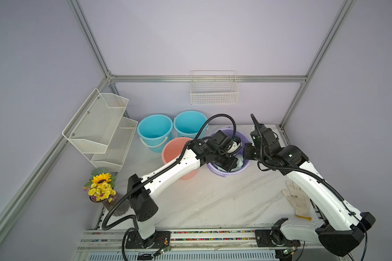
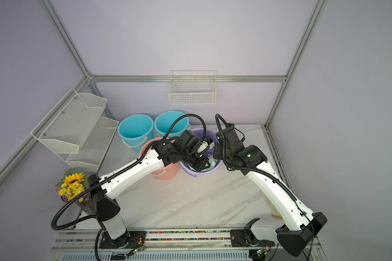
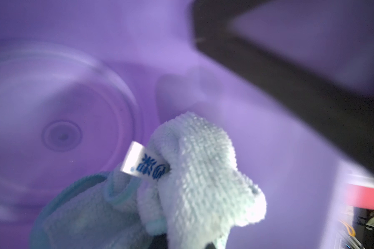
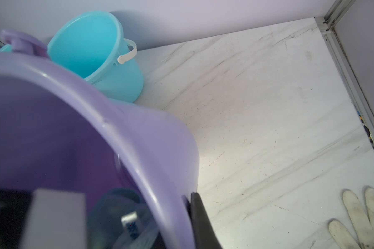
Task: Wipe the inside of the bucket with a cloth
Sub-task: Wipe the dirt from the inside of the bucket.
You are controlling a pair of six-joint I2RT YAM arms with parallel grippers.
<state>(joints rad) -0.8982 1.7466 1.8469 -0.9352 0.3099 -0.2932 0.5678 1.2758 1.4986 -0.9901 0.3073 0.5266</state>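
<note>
The lavender bucket (image 1: 226, 173) stands far back on the counter (image 1: 213, 198), just right of a pink bucket (image 1: 174, 153). The right fingers (image 4: 200, 217) are pinched on its right-hand rim, one showing outside the wall, probably as a brace so the light plastic cannot slide or tip under rubbing. The left fingers (image 1: 230, 165) reach down inside, closed on the bunched mint cloth (image 3: 203, 172), whose terry hides them from the wrist camera; the wad and its white tag (image 3: 145, 163) sit close to the inner wall above the bare bottom, so wiping looks under way.
</note>
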